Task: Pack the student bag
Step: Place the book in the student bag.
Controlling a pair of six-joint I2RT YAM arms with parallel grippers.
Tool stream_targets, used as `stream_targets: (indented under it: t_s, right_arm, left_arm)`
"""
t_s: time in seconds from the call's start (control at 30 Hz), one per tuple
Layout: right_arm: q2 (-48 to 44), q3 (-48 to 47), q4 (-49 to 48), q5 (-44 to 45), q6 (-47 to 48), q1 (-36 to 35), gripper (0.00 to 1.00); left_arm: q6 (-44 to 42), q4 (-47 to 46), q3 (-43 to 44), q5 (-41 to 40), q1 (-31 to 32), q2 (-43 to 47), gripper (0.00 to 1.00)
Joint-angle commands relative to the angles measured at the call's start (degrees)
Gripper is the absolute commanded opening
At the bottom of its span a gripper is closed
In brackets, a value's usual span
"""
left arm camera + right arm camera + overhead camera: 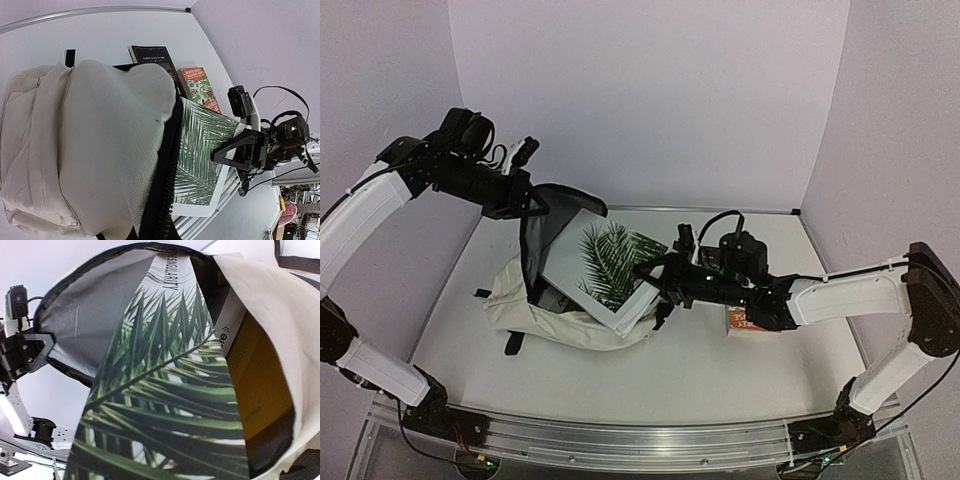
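The student bag (560,322) lies on its side in mid-table, cream with black zipper trim (167,165). My left gripper (527,200) is shut on the top flap's edge and holds it up, showing the grey lining (85,315). A white book with a green palm-leaf cover (610,265) is tilted, its far end inside the opening. My right gripper (655,285) is shut on the book's near edge. In the right wrist view the cover (165,390) hides my own fingers. A yellow book (260,385) and a white spine (229,322) stand inside the bag.
An orange book (750,322) lies on the table under my right arm, and a black book (152,57) lies behind it, to the right of the bag. White walls close the table at the back and both sides.
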State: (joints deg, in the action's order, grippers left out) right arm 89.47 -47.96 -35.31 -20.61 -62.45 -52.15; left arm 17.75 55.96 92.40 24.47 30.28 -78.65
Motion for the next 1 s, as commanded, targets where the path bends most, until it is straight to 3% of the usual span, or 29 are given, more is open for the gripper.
stream_targets:
  t_s: [0.0, 0.57, 0.77, 0.97]
  right_arm:
    - [5.1, -7.7, -0.5, -3.5, 2.5, -0.5, 0.31]
    - [25.5, -24.0, -6.7, -9.7, -3.5, -2.4, 0.31]
    - [33.3, -32.7, -2.9, -8.1, -0.1, -3.9, 0.33]
    - [39.5, -39.6, -1.3, -5.9, 6.6, -4.2, 0.39]
  left_arm:
    - [-2.0, -6.1, 2.0, 6.1, 0.2, 1.5, 0.0]
    - [-7.3, -10.5, 2.5, 33.4, 0.3, -4.9, 0.0]
    - [-10.7, -8.1, 3.7, 37.9, 0.3, -8.4, 0.0]
    - [-9.5, -12.4, -1.4, 40.1, 0.3, -6.9, 0.0]
